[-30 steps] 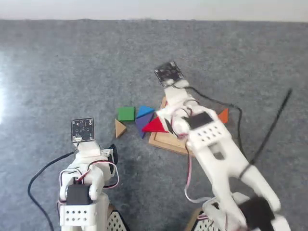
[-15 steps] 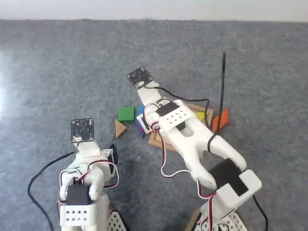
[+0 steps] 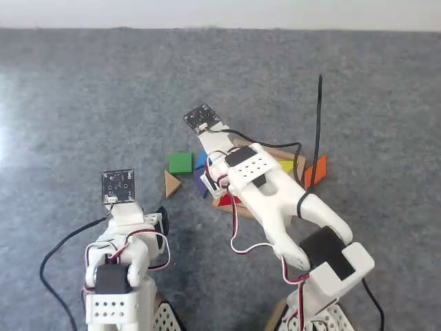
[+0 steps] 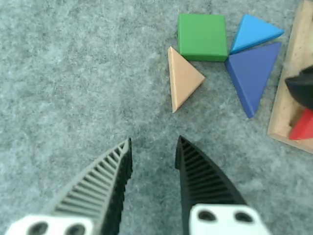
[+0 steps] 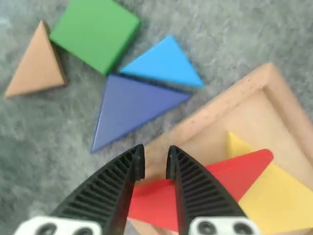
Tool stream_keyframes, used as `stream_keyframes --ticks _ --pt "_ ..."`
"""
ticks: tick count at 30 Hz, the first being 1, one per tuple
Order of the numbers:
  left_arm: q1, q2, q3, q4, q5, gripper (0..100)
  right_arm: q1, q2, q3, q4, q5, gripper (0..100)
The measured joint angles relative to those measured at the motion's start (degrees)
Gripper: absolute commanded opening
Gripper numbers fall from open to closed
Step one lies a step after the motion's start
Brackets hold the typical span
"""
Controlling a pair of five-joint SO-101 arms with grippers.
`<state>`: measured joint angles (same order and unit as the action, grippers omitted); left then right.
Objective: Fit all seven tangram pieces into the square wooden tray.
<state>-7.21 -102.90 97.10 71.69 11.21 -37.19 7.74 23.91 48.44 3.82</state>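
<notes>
The square wooden tray (image 5: pixel 220 100) holds a yellow piece (image 5: pixel 274 196) with a red triangle (image 5: pixel 220 174) lying partly over it. My right gripper (image 5: pixel 154 156) hovers just above the red triangle at the tray's rim. It is open by a narrow gap and clamps nothing. On the carpet beside the tray lie a green square (image 3: pixel 180 163), a tan triangle (image 3: pixel 171 184), a light blue triangle (image 5: pixel 164 63) and an indigo triangle (image 5: pixel 129 105). An orange piece (image 3: pixel 317 171) sits past the tray's far side. My left gripper (image 4: pixel 153 144) is open over bare carpet, short of the tan triangle (image 4: pixel 183 79).
Grey carpet covers the whole table, with wide free room to the left and far side. A black cable (image 3: pixel 318 124) rises near the orange piece. The right arm's body covers most of the tray (image 3: pixel 295 161) in the high view.
The right arm swung left and came down over the tray with the red triangle, which now lies in the tray's near corner. The left arm has stayed still.
</notes>
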Motion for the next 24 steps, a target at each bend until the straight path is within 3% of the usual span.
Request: stream_keyframes --ticks 13,19,24 --pt "0.0 0.0 0.0 0.0 0.0 14 0.09 -2.02 0.09 2.64 5.01 9.1" --pt "0.0 0.0 0.0 0.0 0.0 14 2.9 -21.1 3.96 2.37 4.22 9.1" --pt "0.0 0.0 0.0 0.0 0.0 14 10.55 -37.63 13.98 4.4 4.13 9.0"
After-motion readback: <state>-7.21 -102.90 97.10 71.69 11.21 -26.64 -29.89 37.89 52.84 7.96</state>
